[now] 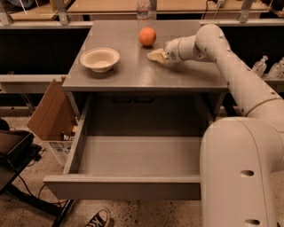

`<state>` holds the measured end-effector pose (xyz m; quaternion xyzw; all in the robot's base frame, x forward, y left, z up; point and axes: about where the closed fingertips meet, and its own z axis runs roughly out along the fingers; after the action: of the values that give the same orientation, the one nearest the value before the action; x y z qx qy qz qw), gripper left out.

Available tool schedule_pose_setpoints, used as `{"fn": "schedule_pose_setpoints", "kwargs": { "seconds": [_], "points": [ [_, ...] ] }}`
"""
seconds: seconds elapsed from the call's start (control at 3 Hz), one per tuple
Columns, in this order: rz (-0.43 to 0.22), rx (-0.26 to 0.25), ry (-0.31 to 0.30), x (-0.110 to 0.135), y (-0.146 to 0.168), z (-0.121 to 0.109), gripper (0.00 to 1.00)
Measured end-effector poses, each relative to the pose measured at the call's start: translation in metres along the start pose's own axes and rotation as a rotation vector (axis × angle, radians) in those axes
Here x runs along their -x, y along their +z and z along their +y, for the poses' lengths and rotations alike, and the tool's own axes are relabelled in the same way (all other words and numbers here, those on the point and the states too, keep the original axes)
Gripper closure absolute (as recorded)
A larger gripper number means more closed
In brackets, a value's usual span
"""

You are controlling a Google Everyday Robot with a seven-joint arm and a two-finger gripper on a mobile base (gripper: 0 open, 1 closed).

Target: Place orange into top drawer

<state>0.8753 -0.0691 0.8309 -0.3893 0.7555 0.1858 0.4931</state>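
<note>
The orange sits on the grey cabinet top, toward the back and near the middle. My gripper is low over the top, just in front and to the right of the orange, a short gap away from it and pointing left. It holds nothing that I can see. The top drawer is pulled fully out below the cabinet top, and its plain grey interior holds nothing.
A beige bowl stands on the left of the cabinet top. A clear bottle stands behind the orange. An open cardboard box leans at the cabinet's left. My own arm and base fill the right side.
</note>
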Motion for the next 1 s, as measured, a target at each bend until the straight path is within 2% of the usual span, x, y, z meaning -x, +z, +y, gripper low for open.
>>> {"fn": "schedule_pose_setpoints", "kwargs": {
  "seconds": [0.33,1.0],
  "points": [
    [0.000,0.000,0.000,0.0018,-0.0008,-0.0001,0.00],
    [0.000,0.000,0.000,0.0019,-0.0009,-0.0002,0.00]
  ]
}}
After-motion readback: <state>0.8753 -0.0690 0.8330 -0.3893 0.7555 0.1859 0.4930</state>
